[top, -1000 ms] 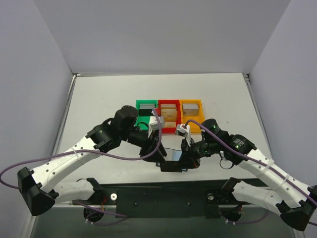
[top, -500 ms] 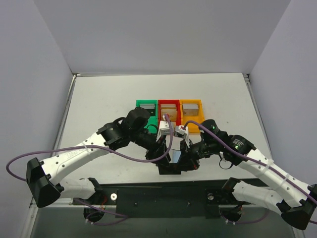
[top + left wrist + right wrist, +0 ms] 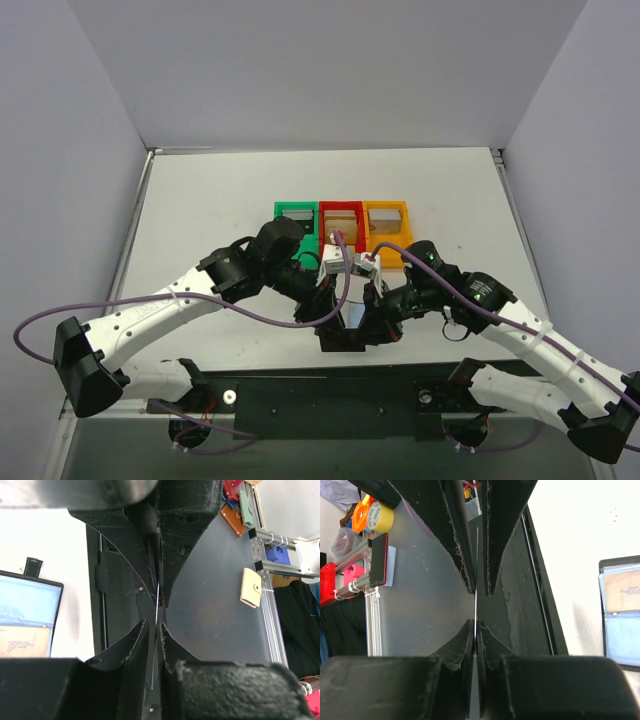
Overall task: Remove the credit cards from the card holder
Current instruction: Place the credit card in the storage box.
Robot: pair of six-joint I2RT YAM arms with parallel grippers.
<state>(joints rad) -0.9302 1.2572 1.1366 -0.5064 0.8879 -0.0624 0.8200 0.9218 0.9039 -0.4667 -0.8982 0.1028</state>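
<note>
Holder (image 3: 27, 605) lying open at 6 o'clock on tabletop (image 3: 220, 200), tan card (image 3: 25, 642) sitting in one pocket, so emptying looking unfinished. Bins (image 3: 342, 212) at 12 o'clock from it showing tan contents, likely cards. Thin card (image 3: 153, 672), edge-on, standing between both grippers above holder. Right gripper (image 3: 476, 607) clamping it. Left gripper (image 3: 157, 612) nearly closed around it, grip unclear. Arms reaching in from 8 and 4 o'clock, wrists meeting.
</note>
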